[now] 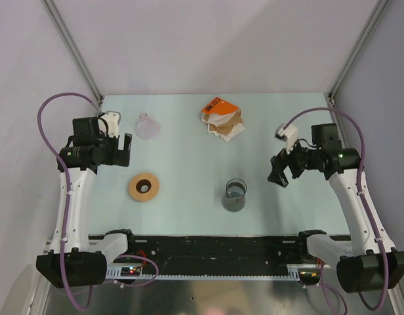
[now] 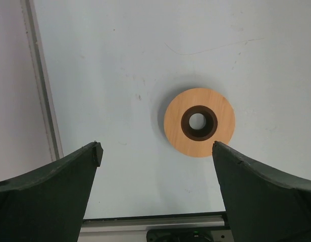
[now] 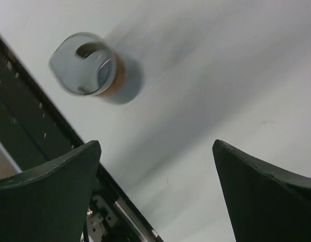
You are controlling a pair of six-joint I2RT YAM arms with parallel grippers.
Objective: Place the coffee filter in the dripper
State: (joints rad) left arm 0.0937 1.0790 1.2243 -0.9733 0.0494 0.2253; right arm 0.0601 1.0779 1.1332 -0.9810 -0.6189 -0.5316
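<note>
Because neither arm holds anything, the task looks to be at its very start. At the left, the left gripper [image 1: 126,149] hangs with its jaws spread wide and empty; its wrist view looks straight down past the fingers [image 2: 69,191] at the tan wooden ring [image 2: 199,122], which lies flat on the table [image 1: 189,164], probably as a stand. Just beyond that gripper sits the dripper [image 1: 147,126], a clear cone apart from the ring. Further right, at the back, lies the orange pack [image 1: 217,105] with brown papers [image 1: 232,125]. The coffee filter [image 1: 213,122] seems to be the white paper in that pile, though the overhead view is too coarse to be sure. Nearer stands the clear glass cup [image 1: 235,195], blurred in the right wrist view. The right gripper [image 1: 279,172] is likewise parted and empty, well placed to reach the pile.
</note>
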